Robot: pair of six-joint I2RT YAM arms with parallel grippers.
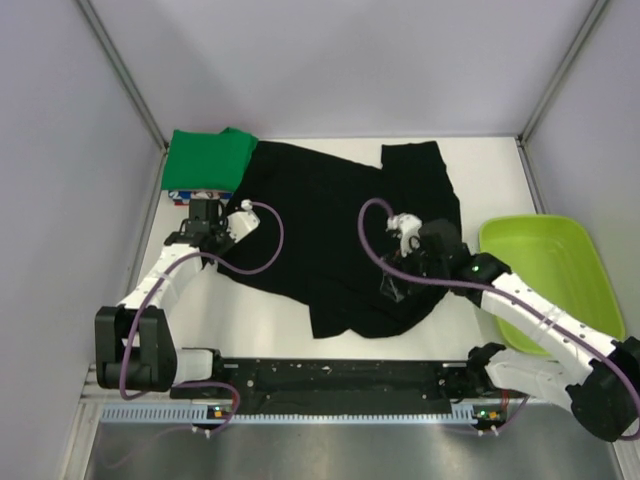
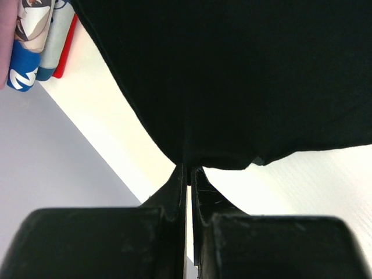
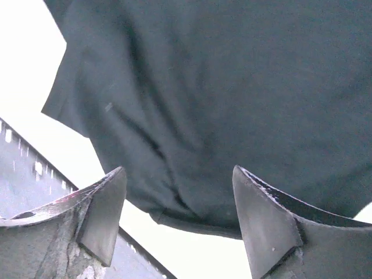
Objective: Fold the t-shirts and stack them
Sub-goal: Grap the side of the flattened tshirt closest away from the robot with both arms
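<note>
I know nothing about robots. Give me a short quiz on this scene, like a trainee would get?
1. True or false: the left pincer is shut on the edge of the black t-shirt.
2. What colour is the topmost folded t-shirt at far left? A red, B green, C yellow.
3. Fill in: the jaws of the right pincer stand ____ above the black cloth.
Key: 1 true; 2 B; 3 open.

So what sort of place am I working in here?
Likely a lab robot cell, not a home: plain grey panel walls on metal framing, a white table, and a black mounting rail along its near edge.
</note>
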